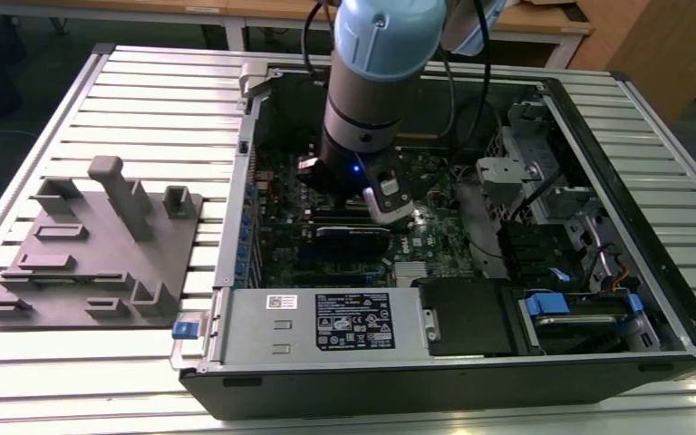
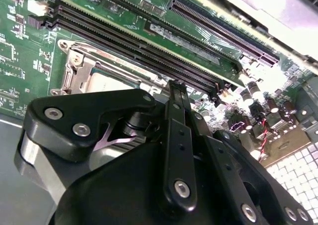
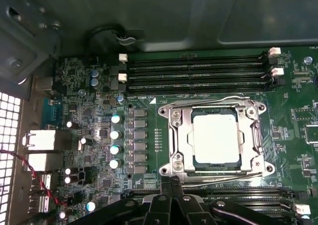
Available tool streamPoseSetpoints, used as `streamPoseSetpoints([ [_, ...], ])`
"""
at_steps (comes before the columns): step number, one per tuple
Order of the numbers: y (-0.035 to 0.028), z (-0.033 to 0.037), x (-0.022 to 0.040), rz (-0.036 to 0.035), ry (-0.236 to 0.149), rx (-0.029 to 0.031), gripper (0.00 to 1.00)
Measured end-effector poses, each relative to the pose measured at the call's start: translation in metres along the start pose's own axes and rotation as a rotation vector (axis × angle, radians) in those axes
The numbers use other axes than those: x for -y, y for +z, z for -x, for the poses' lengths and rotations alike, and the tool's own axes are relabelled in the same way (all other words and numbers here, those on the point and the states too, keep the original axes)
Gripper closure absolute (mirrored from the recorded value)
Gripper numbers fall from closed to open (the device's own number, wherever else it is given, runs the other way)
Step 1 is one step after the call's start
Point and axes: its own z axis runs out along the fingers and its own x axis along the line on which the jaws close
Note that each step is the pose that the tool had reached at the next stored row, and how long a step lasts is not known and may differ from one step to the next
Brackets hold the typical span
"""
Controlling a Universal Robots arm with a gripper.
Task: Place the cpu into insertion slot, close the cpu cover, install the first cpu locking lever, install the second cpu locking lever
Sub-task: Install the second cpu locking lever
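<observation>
CPU [image 3: 216, 137]: small flat square chip, pale silver-grey metal top, seated in the insertion slot [image 3: 216, 164] on the green motherboard [image 3: 149, 145]. In the first wrist view its edges run parallel to the socket frame; being square, it has no clear long axis.

CPU cover [image 3: 175, 135]: silvery metal frame plate with a large square cut-out, lying flat over the socket, the chip top showing through the opening. Screw heads mark its corners. In the second wrist view the same cover [image 2: 79, 68] appears partly behind the hand's linkage.

Locking levers: 2 thin wire levers, 1 [image 3: 233, 99] along the side nearest the memory slots [image 3: 196, 72], 1 [image 3: 223, 183] along the opposite side. Both lie low against the frame; whether latched, cannot tell.

Hand [image 3: 170, 183]: black fingers drawn narrow together, holding nothing, tip just beside the socket's edge at the second lever.

Open room: 4 long memory slots border 1 side, a row of capacitors [image 3: 115, 140] another; bare board between.

Setting: open computer case [image 1: 638, 227] on a slatted tabletop [image 1: 142, 100], grey fixture plate [image 1: 88, 254] at the exterior view's left.
</observation>
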Motion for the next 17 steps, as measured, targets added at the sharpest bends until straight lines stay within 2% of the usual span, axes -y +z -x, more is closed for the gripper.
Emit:
streamPoseSetpoints([
  [2,0.0002,0.0,0.0017,0.0055,0.0,-0.0003,0.9],
  [4,0.0012,-0.0003,0.0031,0.0077,0.0,-0.0002,0.9],
  [12,0.0062,-0.0015,0.005,0.0094,0.0,-0.0005,0.9],
  [15,0.008,-0.0015,0.0055,0.0162,-0.001,-0.001,0.9],
  [16,0.0086,-0.0016,0.0056,0.0241,-0.001,-0.0013,0.9],
  [17,0.0087,-0.0017,0.0056,0.0279,-0.001,-0.0015,0.9],
])
